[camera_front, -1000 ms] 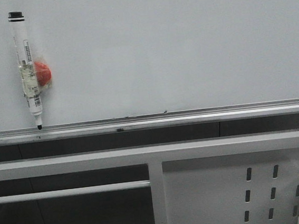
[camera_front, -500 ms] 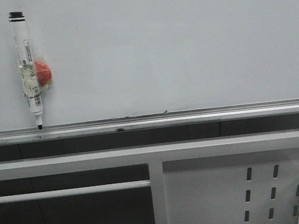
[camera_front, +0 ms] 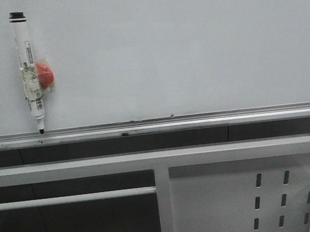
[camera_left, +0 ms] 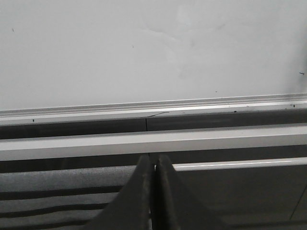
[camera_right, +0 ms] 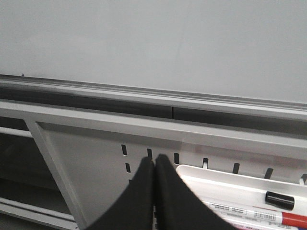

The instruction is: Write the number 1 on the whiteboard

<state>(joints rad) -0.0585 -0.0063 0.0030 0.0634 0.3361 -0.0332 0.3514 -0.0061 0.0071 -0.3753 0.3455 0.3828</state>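
**Me:** At the upper left of the front frame a marker (camera_front: 29, 73) sticks upright to the whiteboard (camera_front: 181, 47), tip down just above the silver rail (camera_front: 199, 122), with a red blob (camera_front: 45, 75) beside its barrel. No number 1 is on the board; it looks blank apart from tiny specks.

**Partner:** And your pincers?

**Me:** Both closed on nothing. My left gripper (camera_left: 153, 165) and right gripper (camera_right: 153, 165) sit low, below the rail, fingers pressed together.

**Partner:** So the step in hand?

**Me:** Fetching a pen, I judge. I'd open the left fingers wide, come at the barrel squarely above the red blob, and close firmly so the tip won't wobble when writing. More markers (camera_right: 249, 211) lie in a white tray (camera_right: 216, 177) near my right.
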